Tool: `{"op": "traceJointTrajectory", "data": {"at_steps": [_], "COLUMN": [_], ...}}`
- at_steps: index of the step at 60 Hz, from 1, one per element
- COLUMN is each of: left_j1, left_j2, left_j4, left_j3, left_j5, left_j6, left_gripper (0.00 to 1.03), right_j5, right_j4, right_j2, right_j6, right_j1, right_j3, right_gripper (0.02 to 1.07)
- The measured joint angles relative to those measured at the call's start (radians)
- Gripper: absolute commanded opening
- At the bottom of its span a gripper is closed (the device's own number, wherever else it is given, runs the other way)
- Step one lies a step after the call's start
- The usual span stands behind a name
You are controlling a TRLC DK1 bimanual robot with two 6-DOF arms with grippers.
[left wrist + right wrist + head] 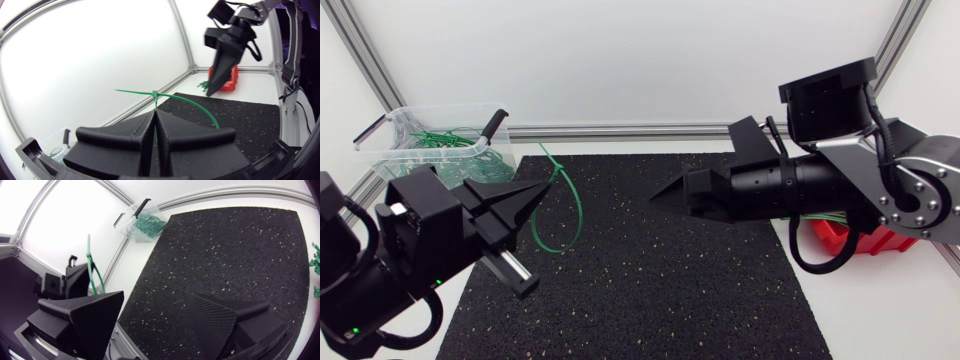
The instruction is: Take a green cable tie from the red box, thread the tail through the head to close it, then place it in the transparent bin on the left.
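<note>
My left gripper [542, 190] is shut on a green cable tie [579, 205] closed into a loop, held above the left part of the black mat [650, 290]. In the left wrist view the tie [190, 100] arcs out from between the closed fingers, its tail sticking through the head. My right gripper [660, 197] hovers over the mat's middle, pointing at the tie, a short way off it. Its fingers [85, 315] stand wide apart with nothing between them. The transparent bin [430, 145] at the back left holds several green ties. The red box [850, 235] is mostly hidden behind my right arm.
The bin's black handles stick up at its left and right ends. The aluminium frame rail [650, 130] runs along the back of the table. Loose green ties [202, 85] poke out of the red box [231, 80].
</note>
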Motion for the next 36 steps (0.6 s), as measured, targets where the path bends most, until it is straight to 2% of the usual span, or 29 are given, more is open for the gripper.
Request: {"op": "traceJointTrajectory", "data": {"at_steps": [13,21,25,30,36], "left_j1": [0.378,0.607,0.703,0.789,0.856], "left_j2": [0.079,0.208,0.297,0.423,0.583], "left_j4": [-0.001,-0.003,-0.047,-0.091,-0.222], "left_j3": [0.160,0.338,0.455,0.603,0.790], "left_j5": [0.039,0.069,0.085,0.086,0.089], "left_j6": [-0.042,-0.106,-0.139,-0.169,-0.196], "left_gripper": [0.04,0.04,0.04,0.04,0.04], "right_j5": [0.061,0.089,0.098,0.100,0.100], "right_j4": [0.001,0.001,0.000,-0.003,-0.018], "right_j2": [0.024,0.023,0.017,-0.002,-0.036], "right_j6": [-0.089,-0.113,-0.119,-0.129,-0.142], "right_j1": [-0.066,-0.079,-0.079,-0.082,-0.091], "right_j3": [-0.012,-0.029,-0.039,-0.046,-0.050], "right_gripper": [1.03,1.02,1.03,1.02,1.02]}}
